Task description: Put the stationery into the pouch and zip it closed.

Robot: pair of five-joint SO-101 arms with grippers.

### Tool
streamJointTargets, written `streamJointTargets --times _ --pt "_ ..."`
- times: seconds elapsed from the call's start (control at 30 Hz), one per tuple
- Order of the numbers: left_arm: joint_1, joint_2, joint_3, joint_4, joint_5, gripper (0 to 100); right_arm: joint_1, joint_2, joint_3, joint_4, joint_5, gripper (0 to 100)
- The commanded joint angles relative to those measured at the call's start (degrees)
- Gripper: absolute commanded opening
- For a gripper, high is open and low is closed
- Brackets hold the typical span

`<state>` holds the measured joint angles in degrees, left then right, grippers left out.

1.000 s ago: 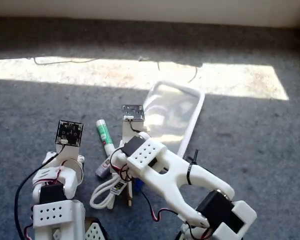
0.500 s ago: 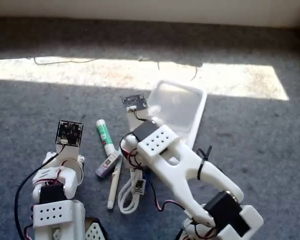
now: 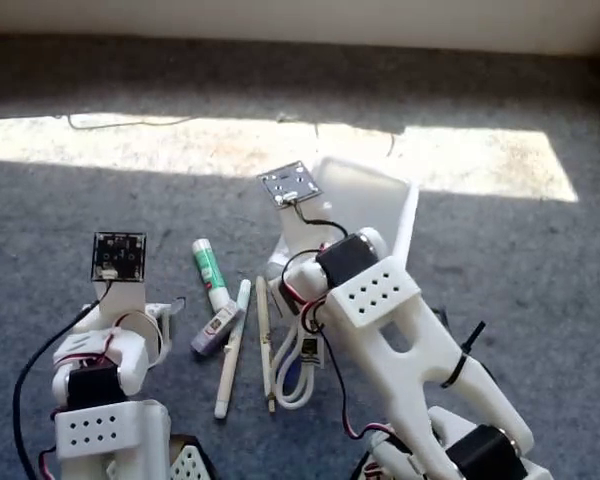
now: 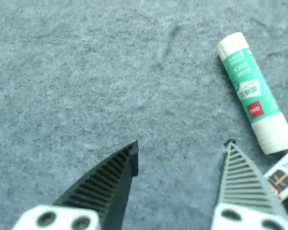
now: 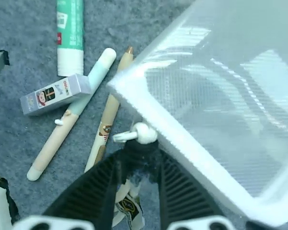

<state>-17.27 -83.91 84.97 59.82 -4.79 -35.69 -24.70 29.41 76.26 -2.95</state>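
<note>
The translucent white pouch (image 3: 365,200) lies at mid table, tilted up on one edge. My right gripper (image 5: 138,151) is shut on the white cable, and a small white part of it sticks out at the corner of the pouch (image 5: 216,105). Left of it lie a green glue stick (image 3: 208,270), a small eraser box (image 3: 215,330), a pale pen (image 3: 230,350) and a pencil (image 3: 265,340). My left gripper (image 4: 181,146) hangs open over bare carpet, with the glue stick (image 4: 253,98) just beyond one fingertip and the eraser box (image 4: 281,177) beside it.
A white coiled cable (image 3: 295,375) with a tag is by the pencil, held in the right gripper (image 3: 380,295). Grey carpet (image 3: 520,280) covers the table, with a sunlit band across the back and a thin wire (image 3: 130,122) lying there.
The right arm has swung to the right and back, dragging the white cable and tipping the pouch up. The pen and pencil came into full sight. The left arm shifted slightly left.
</note>
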Motion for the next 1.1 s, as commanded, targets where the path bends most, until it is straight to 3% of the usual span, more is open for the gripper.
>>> streamJointTargets --times 0.0,0.17,0.37,0.7,1.07 --pt "1.63 -0.75 -9.45 0.70 3.87 29 2.51 -4.09 -2.95 1.54 4.92 0.8" --pt "10.07 -0.75 -12.97 0.70 7.74 29 4.88 -6.99 -2.95 2.68 10.64 0.8" --pt "19.82 -0.75 -13.05 0.26 13.36 29 6.64 -10.68 -1.54 2.24 11.08 0.8" --pt "27.56 -0.66 -14.37 -7.03 17.41 29 6.64 -20.44 8.40 -3.47 11.08 0.8" --pt "32.66 -0.40 -13.14 -6.95 15.21 29 6.73 -21.67 9.71 -2.95 11.08 0.8"
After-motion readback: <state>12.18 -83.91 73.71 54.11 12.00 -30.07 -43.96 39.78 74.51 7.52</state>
